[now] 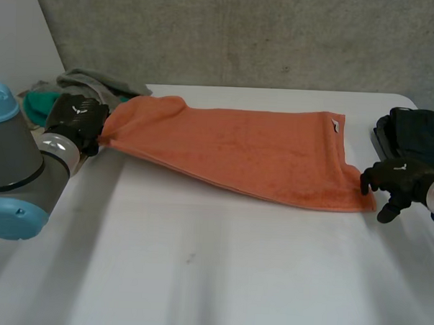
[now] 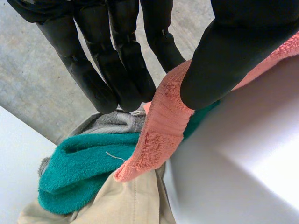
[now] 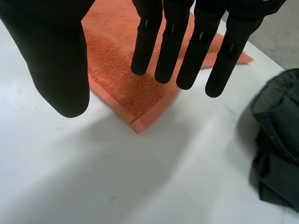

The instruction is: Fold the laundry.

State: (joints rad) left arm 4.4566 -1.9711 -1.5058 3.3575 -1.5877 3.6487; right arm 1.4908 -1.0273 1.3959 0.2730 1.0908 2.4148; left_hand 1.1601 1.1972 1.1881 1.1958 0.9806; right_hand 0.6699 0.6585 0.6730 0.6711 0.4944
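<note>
An orange towel (image 1: 253,153) lies stretched flat across the back of the white table (image 1: 197,277). My left hand (image 1: 76,119) is at its left end, lifting that corner slightly. In the left wrist view the towel's hem (image 2: 163,126) runs between the thumb (image 2: 233,51) and the fingers (image 2: 112,70), pinched there. My right hand (image 1: 396,179) hovers just off the towel's near right corner. Its fingers (image 3: 173,42) are straight and spread from the thumb, with nothing in them. That corner (image 3: 140,122) lies flat on the table under the fingertips.
A pile of laundry sits at the back left: a teal towel (image 2: 79,172), a grey cloth (image 1: 98,82) and a beige cloth (image 2: 126,205). A dark folded garment (image 1: 413,131) lies at the right edge, beside my right hand (image 3: 278,140).
</note>
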